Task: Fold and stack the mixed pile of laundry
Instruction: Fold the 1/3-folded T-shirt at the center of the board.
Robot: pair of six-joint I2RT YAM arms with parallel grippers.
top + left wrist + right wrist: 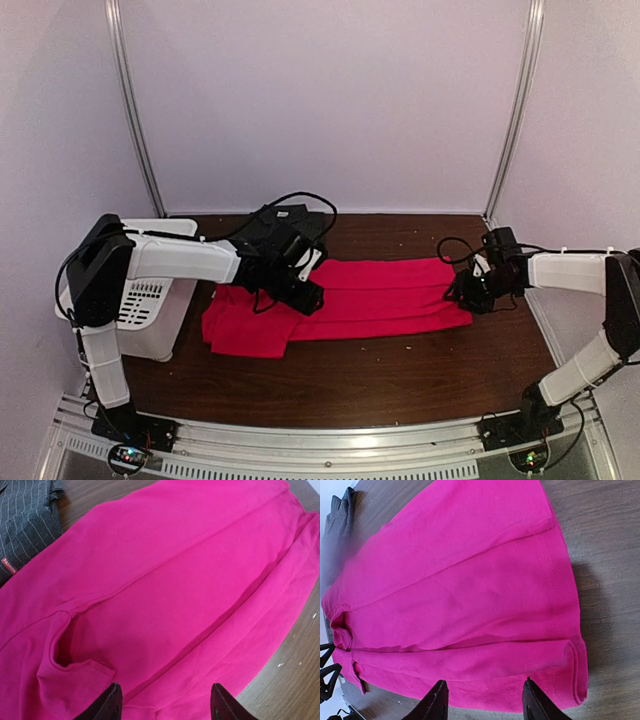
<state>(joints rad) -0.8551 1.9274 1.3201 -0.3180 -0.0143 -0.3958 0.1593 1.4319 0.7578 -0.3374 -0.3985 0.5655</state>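
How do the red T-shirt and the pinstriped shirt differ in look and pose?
The red T-shirt is plain and bright; the pinstriped shirt is dark grey with pale stripes. The red T-shirt lies spread across the table; the pinstriped shirt sits compact behind it. Both rest on the table.

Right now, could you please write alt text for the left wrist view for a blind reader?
A red T-shirt, creased lengthwise, fills the frame on a dark wooden table. The left gripper stands open over it at the bottom; a pinstriped shirt lies at top left.
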